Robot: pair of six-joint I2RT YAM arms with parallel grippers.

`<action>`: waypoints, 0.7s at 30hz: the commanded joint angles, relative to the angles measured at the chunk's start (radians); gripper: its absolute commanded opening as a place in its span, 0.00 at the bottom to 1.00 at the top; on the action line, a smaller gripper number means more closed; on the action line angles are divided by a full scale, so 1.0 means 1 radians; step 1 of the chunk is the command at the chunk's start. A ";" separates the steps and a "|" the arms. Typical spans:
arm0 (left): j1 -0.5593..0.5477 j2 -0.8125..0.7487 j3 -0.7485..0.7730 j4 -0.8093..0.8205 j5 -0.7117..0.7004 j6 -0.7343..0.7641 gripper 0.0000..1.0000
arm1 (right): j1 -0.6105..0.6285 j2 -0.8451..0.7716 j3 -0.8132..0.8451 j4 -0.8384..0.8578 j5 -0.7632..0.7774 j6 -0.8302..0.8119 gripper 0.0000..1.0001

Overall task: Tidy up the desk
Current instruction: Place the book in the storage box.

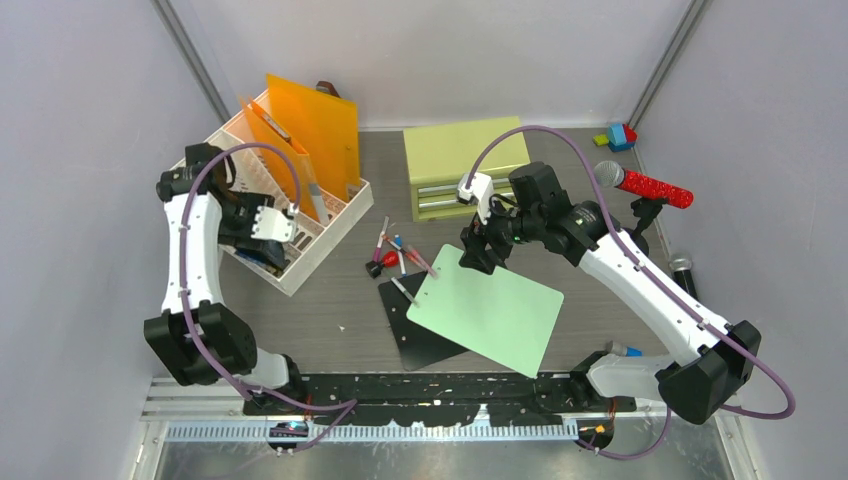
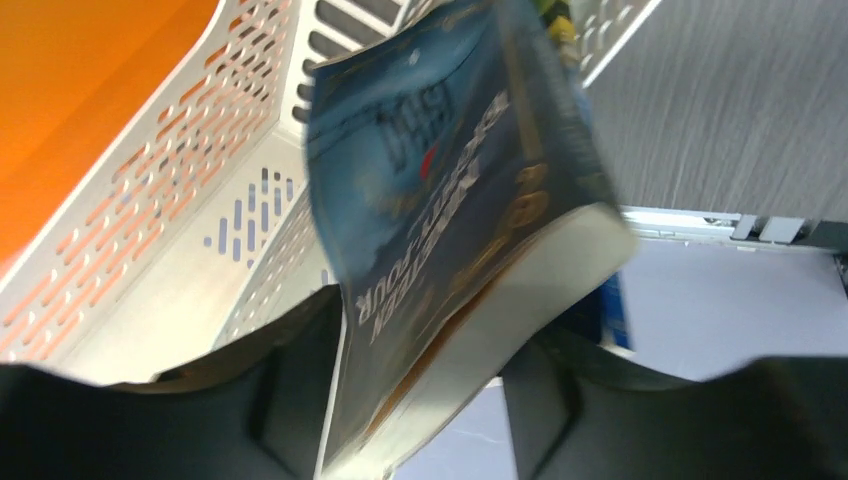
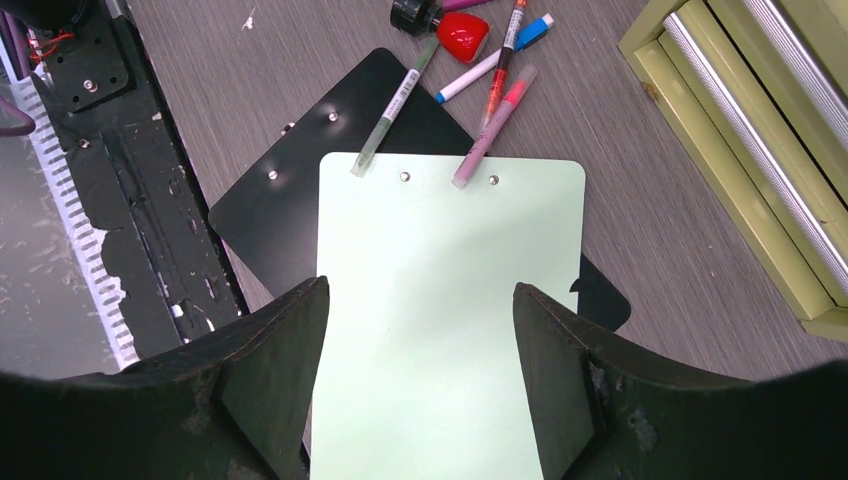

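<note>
Rail (image 1: pixel 400 390) is sitting closest: black, perforated, running along the near edge with both arm bases on it. Desk (image 1: pixel 330 320) is stretching from it back to the wall.

Far left: white slotted rack (image 1: pixel 330 225) is standing angled on the desk, holding orange folders (image 1: pixel 320 125). Left gripper (image 2: pixel 422 322) is hanging over the rack's near end with its fingers spread wider than the blue book (image 2: pixel 440 170) between them. A gap is showing on the page side, so it's not pinching. Cover lettering is white and blurred; one word is looking like "FOUR", rest unreadable.

Centre: pens (image 1: pixel 395 250) are lying loose around a red cap (image 3: pixel 462 35). Pale green board (image 1: pixel 490 310) is lying across a black board (image 1: pixel 420 335). Two pens are touching the green board's top edge, and the pen label is too small to read. Right gripper (image 3: pixel 420 288) is hovering above the green board, fingers wide apart, holding nothing.

Right: yellow-green drawer cabinet (image 1: pixel 460 150) is sitting at the back. Then a red microphone (image 1: pixel 650 185), a black microphone (image 1: pixel 683 265) and toy blocks (image 1: pixel 620 135) in the far corner.
</note>
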 commanded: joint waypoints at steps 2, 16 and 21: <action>0.025 0.007 0.055 0.113 0.021 -0.063 0.67 | -0.002 -0.012 0.022 0.019 0.011 -0.011 0.74; 0.040 -0.097 -0.043 0.107 0.113 0.009 0.72 | -0.002 -0.006 0.020 0.025 -0.002 -0.011 0.74; 0.040 -0.136 -0.148 0.174 0.112 0.018 0.68 | -0.002 0.000 0.020 0.026 -0.009 -0.007 0.74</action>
